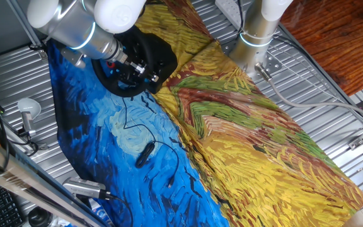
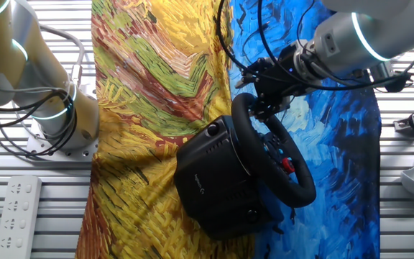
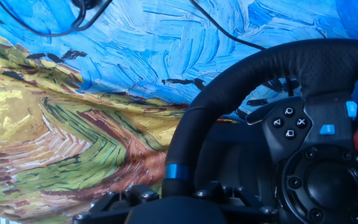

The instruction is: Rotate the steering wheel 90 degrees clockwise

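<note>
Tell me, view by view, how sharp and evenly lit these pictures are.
One fixed view: the white arm at the top is bright but keeps its shading and the steering wheel is dark only because it is black. The other fixed view: even light, the wheel crisp. Hand view: the rim and hub buttons are sharp and the painted cloth is slightly soft.

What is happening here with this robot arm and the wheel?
The arm has its end effector at the rim of the steering wheel, near its upper part, to turn it. The wheel sits on its black base on a painted cloth. Whether the end effector is closed on the rim cannot be told. A small black device with a thin cable lies nearby.
</note>
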### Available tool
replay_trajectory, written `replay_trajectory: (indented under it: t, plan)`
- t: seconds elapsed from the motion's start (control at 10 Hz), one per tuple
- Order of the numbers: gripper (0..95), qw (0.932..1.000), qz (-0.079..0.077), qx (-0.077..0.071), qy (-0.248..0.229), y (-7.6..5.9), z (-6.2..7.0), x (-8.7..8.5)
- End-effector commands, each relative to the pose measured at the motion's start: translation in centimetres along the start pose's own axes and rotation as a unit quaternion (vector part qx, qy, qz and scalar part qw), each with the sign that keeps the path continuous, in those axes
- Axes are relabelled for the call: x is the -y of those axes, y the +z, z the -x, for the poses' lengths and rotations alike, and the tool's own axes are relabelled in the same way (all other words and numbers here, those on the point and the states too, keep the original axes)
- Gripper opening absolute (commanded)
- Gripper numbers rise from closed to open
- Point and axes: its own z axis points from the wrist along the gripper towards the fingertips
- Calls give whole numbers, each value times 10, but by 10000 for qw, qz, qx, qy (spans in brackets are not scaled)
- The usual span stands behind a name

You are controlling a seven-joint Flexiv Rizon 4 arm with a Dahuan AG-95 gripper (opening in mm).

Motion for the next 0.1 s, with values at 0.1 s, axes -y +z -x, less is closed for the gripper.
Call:
replay_trajectory:
  t: [0.1]
  plan:
    - [570, 10000, 9, -11, -6, -2, -2, -2]
